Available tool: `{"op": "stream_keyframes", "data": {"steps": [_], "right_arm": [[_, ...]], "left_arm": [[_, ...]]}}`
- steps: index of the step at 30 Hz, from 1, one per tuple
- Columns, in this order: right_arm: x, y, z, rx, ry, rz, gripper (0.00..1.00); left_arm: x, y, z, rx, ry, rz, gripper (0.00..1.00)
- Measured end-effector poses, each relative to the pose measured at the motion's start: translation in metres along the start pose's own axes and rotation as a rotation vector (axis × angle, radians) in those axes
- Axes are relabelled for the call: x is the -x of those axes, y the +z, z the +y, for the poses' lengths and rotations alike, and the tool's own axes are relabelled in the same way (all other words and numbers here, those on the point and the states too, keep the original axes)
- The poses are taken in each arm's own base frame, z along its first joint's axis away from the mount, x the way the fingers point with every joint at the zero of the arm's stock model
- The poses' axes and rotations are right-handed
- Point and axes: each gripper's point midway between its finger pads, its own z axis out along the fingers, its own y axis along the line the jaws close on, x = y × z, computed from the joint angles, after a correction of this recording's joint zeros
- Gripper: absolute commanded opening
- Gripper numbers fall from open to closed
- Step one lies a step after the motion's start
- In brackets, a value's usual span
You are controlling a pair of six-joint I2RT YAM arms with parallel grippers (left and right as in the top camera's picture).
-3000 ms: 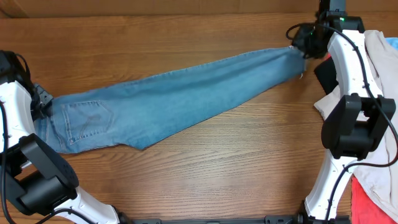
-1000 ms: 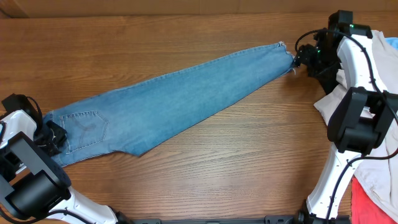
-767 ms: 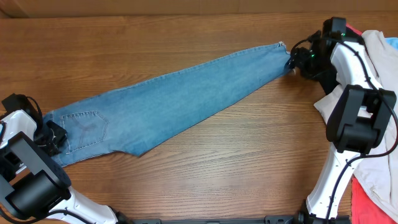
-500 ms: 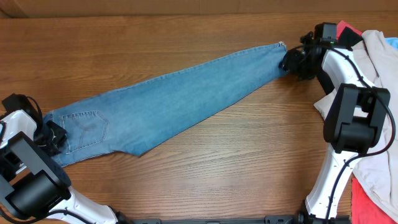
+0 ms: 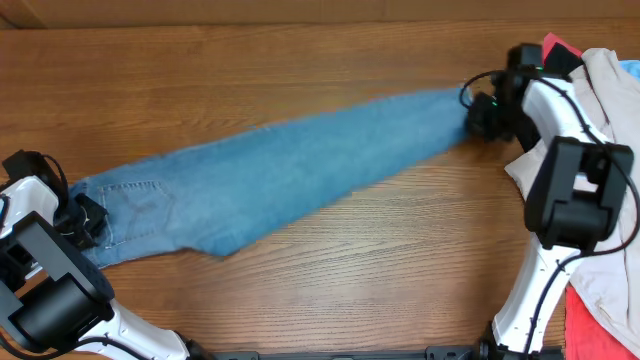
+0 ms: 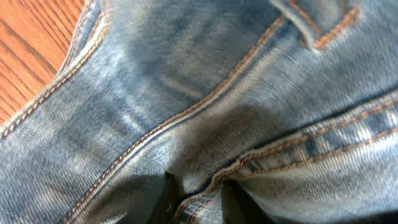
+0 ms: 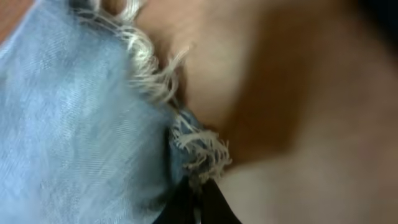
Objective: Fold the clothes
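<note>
The light blue jeans lie stretched in a diagonal across the wooden table, waist and back pocket at the lower left, frayed hem at the upper right. My left gripper sits at the waist end. In the left wrist view its dark fingers pinch a fold of stitched waistband, so the left gripper is closing on the denim. My right gripper is at the hem. In the right wrist view the right gripper is shut on the frayed hem. The fabric looks blurred in the overhead view.
A beige garment is heaped at the right edge under the right arm, with a red cloth below it and a red and black piece behind the gripper. The arm bases stand at the lower left and lower right.
My right gripper moved down at the hem and shut on it, and the leg end has shifted a little. The left arm stayed at the waistband and its fingers tightened.
</note>
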Motion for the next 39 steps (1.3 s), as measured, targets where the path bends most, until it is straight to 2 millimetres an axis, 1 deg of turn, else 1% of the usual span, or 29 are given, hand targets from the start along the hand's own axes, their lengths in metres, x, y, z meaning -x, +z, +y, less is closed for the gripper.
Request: {"op": "stream_keyframes", "data": {"steps": [2, 5, 7, 9, 11, 12, 13, 14, 19, 20, 23, 24, 25, 26, 28, 29, 31, 33, 35, 39], "right_arm": [[-0.014, -0.013, -0.021, -0.036, 0.065, 0.06, 0.04], [-0.036, -0.041, -0.048, -0.074, 0.151, 0.14, 0.04], [-0.043, -0.054, -0.063, -0.108, 0.184, 0.158, 0.04], [-0.049, -0.066, -0.08, -0.148, 0.217, 0.173, 0.04], [-0.054, -0.071, -0.092, -0.184, 0.236, 0.191, 0.04], [-0.058, -0.072, -0.097, -0.202, 0.24, 0.204, 0.08], [-0.061, -0.073, -0.098, -0.214, 0.24, 0.214, 0.18], [-0.063, -0.074, -0.099, -0.223, 0.238, 0.223, 0.2], [-0.076, -0.077, -0.096, -0.251, 0.218, 0.273, 0.22], [-0.076, -0.077, -0.096, -0.252, 0.217, 0.274, 0.23], [-0.078, -0.078, -0.096, -0.256, 0.207, 0.283, 0.25], [-0.079, -0.078, -0.097, -0.259, 0.207, 0.285, 0.25], [-0.079, -0.078, -0.098, -0.26, 0.202, 0.286, 0.25], [-0.079, -0.078, -0.099, -0.262, 0.2, 0.286, 0.25], [-0.079, -0.078, -0.099, -0.261, 0.189, 0.286, 0.25], [-0.079, -0.078, -0.099, -0.262, 0.187, 0.286, 0.25], [-0.079, -0.078, -0.099, -0.263, 0.181, 0.286, 0.25], [-0.078, -0.078, -0.099, -0.262, 0.18, 0.286, 0.25], [-0.078, -0.078, -0.099, -0.262, 0.178, 0.286, 0.25], [-0.078, -0.078, -0.099, -0.262, 0.178, 0.287, 0.25]], "left_arm": [[0.001, -0.002, -0.003, -0.012, 0.013, 0.007, 0.21], [0.009, -0.008, -0.013, -0.045, 0.043, 0.009, 0.21], [0.026, -0.018, -0.02, -0.059, 0.057, -0.034, 0.21], [0.048, -0.032, -0.025, -0.082, 0.061, -0.097, 0.22], [0.063, -0.046, -0.033, -0.106, 0.072, -0.144, 0.29], [0.067, -0.051, -0.036, -0.115, 0.082, -0.156, 0.3], [0.068, -0.053, -0.038, -0.118, 0.089, -0.159, 0.31], [0.066, -0.054, -0.04, -0.121, 0.096, -0.153, 0.32], [0.043, -0.053, -0.048, -0.138, 0.127, -0.069, 0.36], [0.035, -0.053, -0.049, -0.15, 0.131, -0.038, 0.37], [0.01, -0.054, -0.053, -0.183, 0.144, 0.067, 0.37], [0.003, -0.055, -0.053, -0.187, 0.146, 0.097, 0.36], [-0.002, -0.056, -0.053, -0.19, 0.147, 0.12, 0.32], [-0.006, -0.056, -0.053, -0.193, 0.15, 0.133, 0.24], [-0.012, -0.057, -0.053, -0.196, 0.156, 0.157, 0.13], [-0.013, -0.057, -0.054, -0.196, 0.157, 0.161, 0.1], [-0.013, -0.057, -0.054, -0.2, 0.154, 0.162, 0.07], [-0.015, -0.052, -0.056, -0.203, 0.156, 0.161, 0.06], [-0.024, -0.044, -0.057, -0.199, 0.163, 0.179, 0.06], [-0.054, -0.017, -0.062, -0.181, 0.203, 0.225, 0.07]]}}
